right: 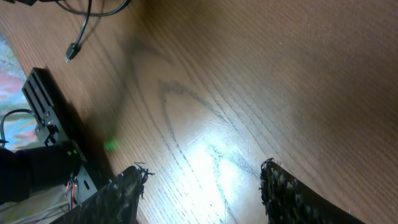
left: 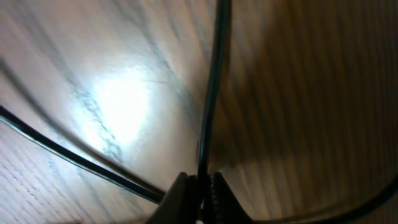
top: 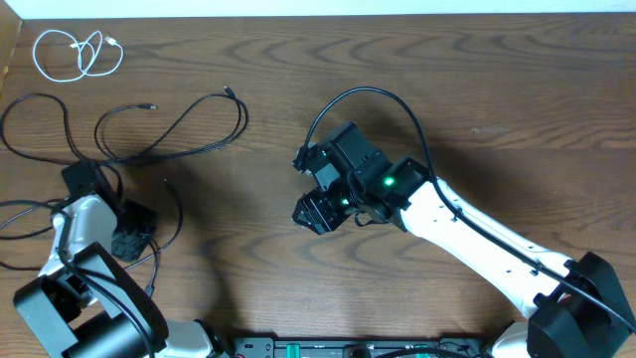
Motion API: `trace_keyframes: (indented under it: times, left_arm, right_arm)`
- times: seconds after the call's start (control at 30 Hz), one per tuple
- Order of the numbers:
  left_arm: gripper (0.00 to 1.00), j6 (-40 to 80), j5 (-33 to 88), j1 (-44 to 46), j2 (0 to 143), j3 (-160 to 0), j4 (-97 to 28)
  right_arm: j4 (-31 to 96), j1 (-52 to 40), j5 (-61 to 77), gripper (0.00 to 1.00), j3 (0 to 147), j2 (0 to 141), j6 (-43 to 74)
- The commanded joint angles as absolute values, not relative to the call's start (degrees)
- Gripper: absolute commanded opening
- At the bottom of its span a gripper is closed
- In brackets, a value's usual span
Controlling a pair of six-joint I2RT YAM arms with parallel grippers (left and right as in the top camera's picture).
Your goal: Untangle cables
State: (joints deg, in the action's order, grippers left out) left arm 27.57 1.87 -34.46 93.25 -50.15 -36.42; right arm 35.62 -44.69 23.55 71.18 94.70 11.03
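Note:
A short white cable [top: 78, 55] lies coiled at the far left corner. Long black cables [top: 169, 129] loop across the left of the table, their plug ends [top: 229, 91] pointing toward the middle. My left gripper [top: 129, 239] is low over these loops at the left. In its wrist view the left gripper [left: 200, 186] is shut on one black cable [left: 211, 93] that runs straight up from the jaws, while another black cable [left: 68, 155] crosses beside it. My right gripper [top: 313, 211] hovers open mid-table, with only bare wood between its fingers [right: 127, 186]. A black plug end [right: 73, 50] lies far from it.
A black rail with electronics [top: 348, 348] runs along the front edge and shows as the rail [right: 50, 118] in the right wrist view. The right arm's own thick black wire [top: 368, 99] arches over its wrist. The table's left edge [top: 8, 60] is close to the cables.

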Motion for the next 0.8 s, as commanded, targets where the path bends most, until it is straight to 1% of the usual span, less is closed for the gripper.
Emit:
trace_keyframes:
  times: [0.0,0.07,0.2,0.33,0.37,0.47,0.53,0.63,0.77]
  left_arm:
    - [0.24,28.1,2.7,-36.4,93.6,-50.3,-36.9]
    - [0.34,28.1,3.4,-36.7,93.5,-50.7,-37.1]
    - [0.46,28.1,4.0,-36.7,92.9,-53.0,-37.8]
    - [0.67,28.1,7.1,-36.7,90.1,-55.8,-39.0]
    - [0.71,28.2,7.3,-36.7,89.5,-55.9,-38.9]
    - [0.72,28.1,5.6,-37.1,88.0,-55.9,-38.1]
    - [0.72,29.1,1.8,-38.0,87.6,-55.9,-37.5]
    - [0.72,35.4,-2.9,-40.9,87.7,-55.8,-37.5]
    - [0.72,40.4,-3.1,-47.0,87.8,-55.8,-36.8]
  right_arm:
    - [35.8,-45.1,23.5,0.59,71.5,94.2,10.2]
    - [35.6,-45.1,23.5,0.59,71.5,94.2,10.2]
    - [35.7,-45.1,23.5,0.59,71.5,94.2,10.2]
    - [35.7,-45.1,23.5,0.59,71.5,94.2,10.2]
    - [35.6,-45.1,23.5,0.59,71.5,94.2,10.2]
    - [35.6,-45.1,23.5,0.59,71.5,94.2,10.2]
    - [35.9,-45.1,23.5,0.58,71.5,94.2,10.2]
    - [36.6,-45.1,23.5,0.58,71.5,94.2,10.2]
    - [36.9,-45.1,23.5,0.58,71.5,94.2,10.2]
